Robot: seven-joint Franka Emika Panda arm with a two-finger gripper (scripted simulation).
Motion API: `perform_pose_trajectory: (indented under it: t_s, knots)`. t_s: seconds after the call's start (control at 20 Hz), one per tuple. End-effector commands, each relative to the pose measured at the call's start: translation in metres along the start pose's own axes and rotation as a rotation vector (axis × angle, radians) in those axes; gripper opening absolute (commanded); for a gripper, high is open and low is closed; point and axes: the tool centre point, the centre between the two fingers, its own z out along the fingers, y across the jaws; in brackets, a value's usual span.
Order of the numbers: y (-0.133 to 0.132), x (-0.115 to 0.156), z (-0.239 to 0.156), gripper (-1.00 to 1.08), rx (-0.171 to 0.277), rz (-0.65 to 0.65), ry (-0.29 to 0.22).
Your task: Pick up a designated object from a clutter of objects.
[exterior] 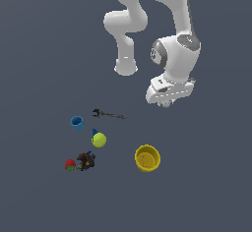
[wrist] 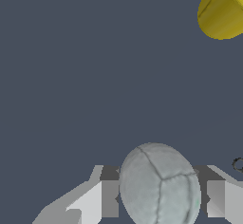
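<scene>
Holding the small grey-white ball (wrist: 160, 187) between its two fingers (wrist: 215, 198), the robot arm's claw (exterior: 167, 102) hangs above the dark surface (exterior: 206, 187), well apart from the clutter it was sent to search. The wrist view shows the ball pinched from both sides, filling the gap between the fingers. In the exterior view the ball is little more than a pale speck under the white hand. The grasp, by the look of it, is made and the lift appears under way or finished; what may be left is only to raise it clear and steady. On the surface lie the yellow bowl (exterior: 147, 158), the blue cup (exterior: 77, 123), the tennis ball (exterior: 99, 139), the dark wrench (exterior: 109, 114), the red fruit (exterior: 70, 165) and a dark lump (exterior: 86, 160) just beside it.
</scene>
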Motion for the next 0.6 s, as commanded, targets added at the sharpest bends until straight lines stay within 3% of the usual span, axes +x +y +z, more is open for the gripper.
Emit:
perform_pose_trajectory:
  t_s: [0.0, 0.55]
  knots:
    - [0.000, 0.003, -0.025, -1.00, 0.001, -0.001, 0.000]
    - [0.002, 0.021, -0.131, -1.00, 0.003, -0.001, 0.000]
